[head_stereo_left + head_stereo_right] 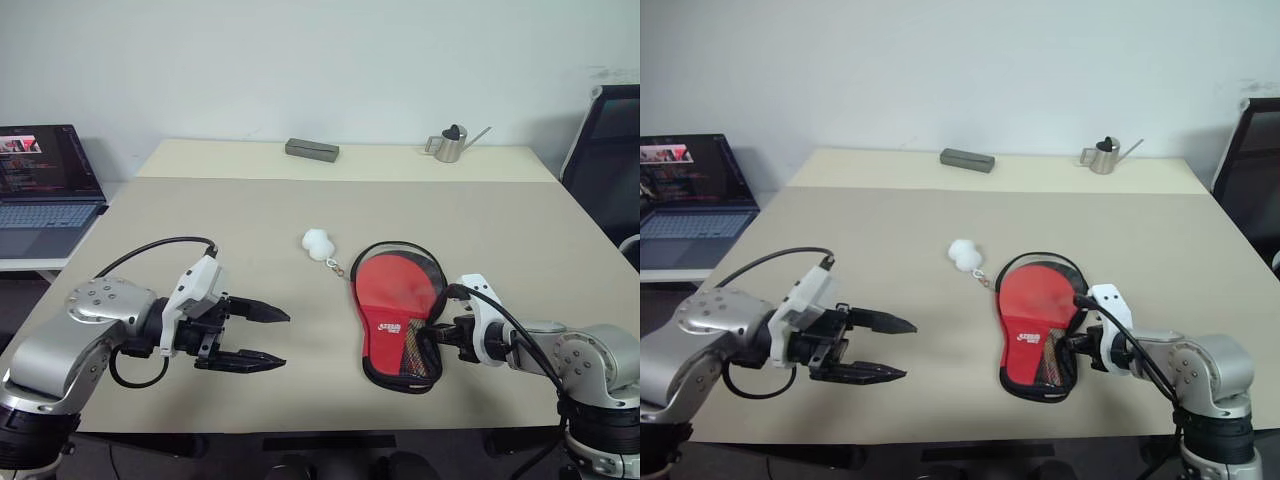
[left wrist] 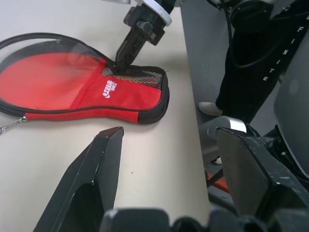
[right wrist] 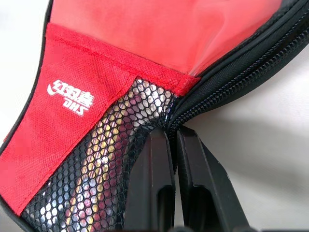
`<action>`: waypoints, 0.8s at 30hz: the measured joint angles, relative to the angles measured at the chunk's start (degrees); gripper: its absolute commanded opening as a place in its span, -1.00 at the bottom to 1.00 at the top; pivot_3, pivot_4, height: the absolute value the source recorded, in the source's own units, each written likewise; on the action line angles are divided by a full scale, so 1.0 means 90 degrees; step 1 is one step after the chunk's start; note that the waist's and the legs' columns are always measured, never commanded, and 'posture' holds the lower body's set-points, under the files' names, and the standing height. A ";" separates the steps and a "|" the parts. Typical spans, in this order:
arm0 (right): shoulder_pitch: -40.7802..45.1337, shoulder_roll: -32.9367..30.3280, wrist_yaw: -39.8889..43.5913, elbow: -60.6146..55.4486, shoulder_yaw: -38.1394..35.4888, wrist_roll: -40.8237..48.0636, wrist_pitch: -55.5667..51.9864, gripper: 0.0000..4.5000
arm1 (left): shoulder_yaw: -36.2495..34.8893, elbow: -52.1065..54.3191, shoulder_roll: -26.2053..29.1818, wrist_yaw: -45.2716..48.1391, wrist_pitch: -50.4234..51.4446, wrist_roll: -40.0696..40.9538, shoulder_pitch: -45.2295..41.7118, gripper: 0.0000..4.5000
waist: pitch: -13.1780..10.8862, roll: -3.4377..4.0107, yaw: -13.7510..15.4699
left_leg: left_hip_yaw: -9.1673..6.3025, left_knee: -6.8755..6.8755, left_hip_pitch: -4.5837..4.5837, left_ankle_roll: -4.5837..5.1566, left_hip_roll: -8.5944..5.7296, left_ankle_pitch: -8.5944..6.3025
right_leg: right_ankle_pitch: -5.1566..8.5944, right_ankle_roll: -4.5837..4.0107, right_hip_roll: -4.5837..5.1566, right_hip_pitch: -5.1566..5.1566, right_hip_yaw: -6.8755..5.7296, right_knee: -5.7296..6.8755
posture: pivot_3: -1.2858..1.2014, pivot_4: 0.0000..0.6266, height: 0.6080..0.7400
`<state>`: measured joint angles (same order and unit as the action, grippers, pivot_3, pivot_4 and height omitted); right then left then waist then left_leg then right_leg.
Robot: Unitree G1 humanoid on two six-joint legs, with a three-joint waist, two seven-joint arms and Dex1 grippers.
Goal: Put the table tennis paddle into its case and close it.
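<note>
Okay, paddle (image 1: 392, 286) sits inside the case (image 1: 385, 335), at 4 o'clock from the white charm (image 1: 318, 243). Our right gripper (image 3: 174, 140) is clenched on the case's zip edge; left gripper (image 1: 262, 338) hangs released. Next we should brace the case and pull steadily along the zip.

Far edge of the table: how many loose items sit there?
2: a dark grey block left of centre, and a small metal watering can toward the right. Nothing seems hidden behind them.

Case (image 1: 385, 310): woven red cloth, black mesh pocket, black zip edging. Tabletop (image 1: 250, 215): smooth, matt beige. Small jug (image 1: 452, 143): shiny metal.
</note>
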<state>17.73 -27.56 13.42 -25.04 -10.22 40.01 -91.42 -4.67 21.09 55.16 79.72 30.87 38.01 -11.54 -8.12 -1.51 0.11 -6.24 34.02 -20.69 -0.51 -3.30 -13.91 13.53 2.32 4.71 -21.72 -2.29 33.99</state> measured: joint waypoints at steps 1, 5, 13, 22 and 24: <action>-0.0035 -0.0070 0.0036 -0.0006 0.0005 0.0021 0.0009 -1.00 | 0.0006 0.0014 0.0000 0.0004 0.0001 0.0002 -0.0003 0.46 | 0.0002 -0.0003 0.0005 | 0.0000 0.0000 0.0000 0.0000 0.0000 0.0000 | 0.0000 0.0000 0.0000 0.0001 -0.0001 -0.0001 | 0.03 -0.52 1.00; -0.0254 -0.0281 0.0084 -0.0176 -0.0016 0.0144 0.0055 -1.00 | 0.0026 0.0063 0.0000 0.0058 0.0001 0.0018 -0.0011 0.46 | 0.0008 -0.0013 0.0051 | -0.0004 0.0000 0.0000 0.0001 -0.0003 -0.0001 | 0.0006 0.0002 0.0002 0.0000 -0.0004 -0.0002 | 0.03 -0.52 1.00; -0.0621 -0.0422 0.0009 -0.0455 -0.0196 0.0440 0.0085 -1.00 | 0.0236 0.0109 -0.0011 0.0152 0.0049 0.0136 -0.0069 0.46 | 0.0012 -0.0019 0.0114 | -0.0007 0.0000 0.0000 0.0003 -0.0004 -0.0003 | 0.0010 0.0001 0.0006 0.0000 -0.0006 -0.0004 | 0.03 -0.52 1.00; -0.1155 -0.0639 -0.0193 -0.0812 -0.0416 0.0975 0.0095 -1.00 | 0.0776 0.0181 -0.0159 0.0302 0.0127 0.0191 -0.0365 0.46 | 0.0016 -0.0024 0.0141 | -0.0009 0.0000 0.0000 0.0007 -0.0006 -0.0005 | 0.0014 0.0001 0.0006 0.0030 -0.0009 -0.0004 | 0.03 -0.52 1.00; -0.1212 -0.0642 -0.0269 -0.0852 -0.0472 0.1082 0.0095 -1.00 | 0.0834 0.0176 -0.0171 0.0331 0.0126 0.0190 -0.0445 0.46 | 0.0018 -0.0026 0.0141 | -0.0010 0.0000 0.0000 0.0007 -0.0006 -0.0005 | 0.0015 0.0002 0.0006 0.0031 -0.0010 -0.0004 | 0.03 -0.52 1.00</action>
<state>6.82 -33.34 11.00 -32.72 -14.47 49.75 -90.56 2.84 22.67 53.63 82.70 32.00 39.73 -15.55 -7.96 -1.74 1.38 -6.32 34.01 -20.69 -0.44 -3.35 -13.95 13.66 2.33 4.76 -21.44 -2.38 33.95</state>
